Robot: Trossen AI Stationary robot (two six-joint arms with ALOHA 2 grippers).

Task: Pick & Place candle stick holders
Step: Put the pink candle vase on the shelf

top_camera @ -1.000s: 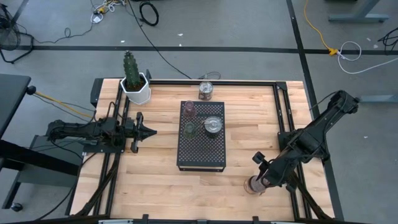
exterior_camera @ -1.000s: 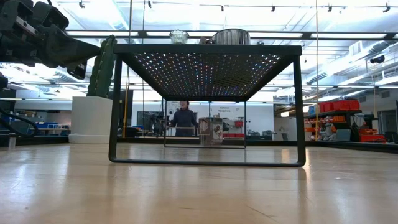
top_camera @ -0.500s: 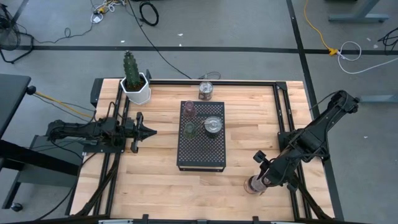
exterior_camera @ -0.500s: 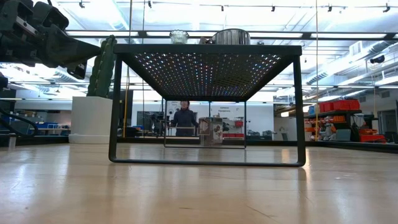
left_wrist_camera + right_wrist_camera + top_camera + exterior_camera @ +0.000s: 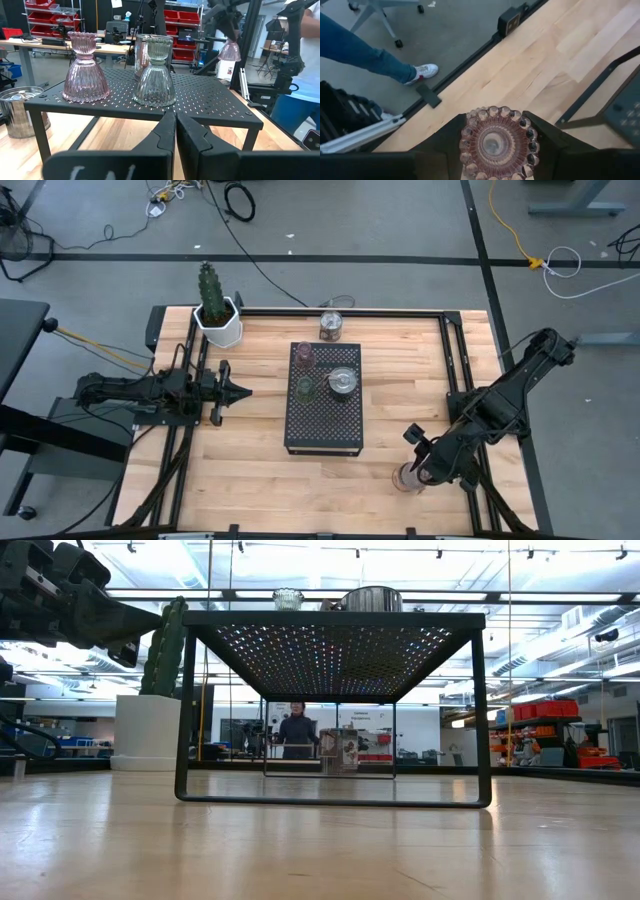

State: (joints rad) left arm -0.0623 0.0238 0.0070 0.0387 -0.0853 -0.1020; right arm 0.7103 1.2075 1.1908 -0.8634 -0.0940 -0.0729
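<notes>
My right gripper hangs over the table's near right corner, shut on a pink ribbed candle stick holder with a beaded rim; the left wrist view also shows that holder in the air. On the black perforated stand at mid-table sit a pink holder, a green one and a wider silvery one, each on its base. Another silvery holder stands on the table by the far edge. My left gripper waits shut and level, left of the stand. My right gripper pinches the pink holder's upper part, just below the beaded rim, between its two fingers, one on each side. The fingers slant down from the table's right near side. The holder stays upright, mouth up, lifted clear of the table.
A white pot with a cactus stands at the table's far left corner. The black frame rails run along the table's sides. Bare wood lies in front of the stand. A person's leg and shoe show on the floor beyond the table.
My right gripper has risen a little with the pink holder, which stays upright between the fingers.
</notes>
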